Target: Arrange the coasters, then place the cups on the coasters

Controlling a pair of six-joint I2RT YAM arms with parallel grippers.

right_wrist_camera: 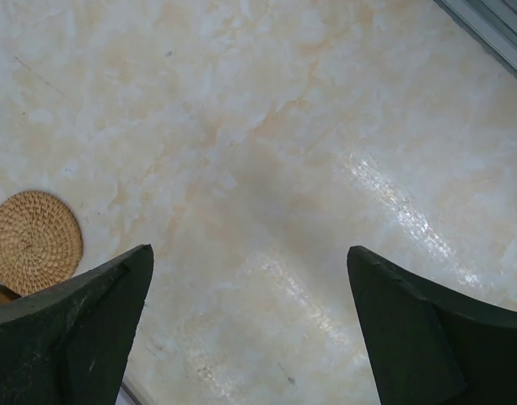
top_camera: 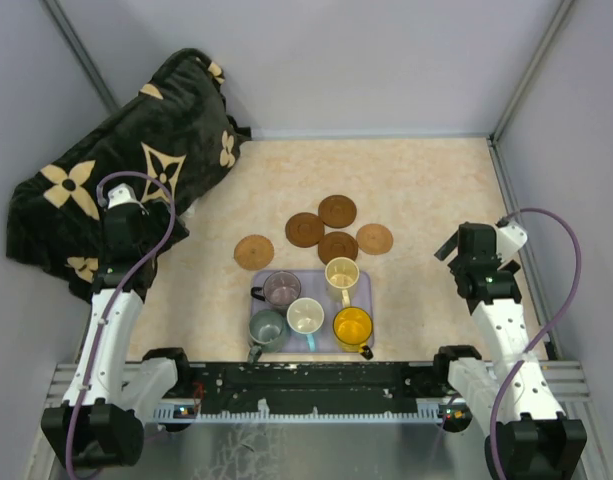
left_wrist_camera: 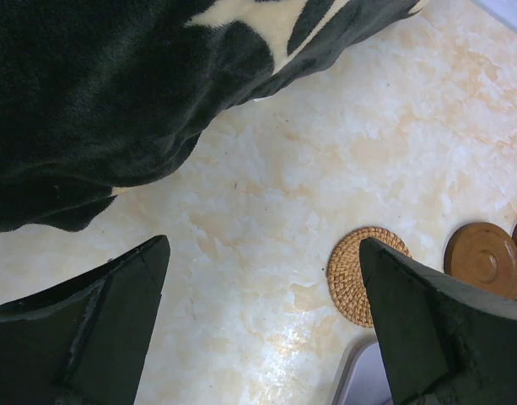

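Several round coasters lie on the table behind the tray: a tan woven one (top_camera: 254, 251) at the left, three dark brown ones (top_camera: 305, 229) (top_camera: 337, 211) (top_camera: 338, 246), and a tan one (top_camera: 374, 238) at the right. Several cups stand on the lavender tray (top_camera: 312, 287): purple-grey (top_camera: 282, 288), cream (top_camera: 341, 275), grey-green (top_camera: 267, 328), white with a blue handle (top_camera: 306, 316) and yellow (top_camera: 352, 326). My left gripper (left_wrist_camera: 264, 243) hangs open over bare table, left of the woven coaster (left_wrist_camera: 352, 270). My right gripper (right_wrist_camera: 250, 250) is open over bare table, right of the tan coaster (right_wrist_camera: 32, 240).
A dark plush blanket with cream flowers (top_camera: 126, 150) is heaped at the back left, close to my left arm. Grey walls enclose the table on three sides. A black rail (top_camera: 306, 380) runs along the near edge just in front of the tray.
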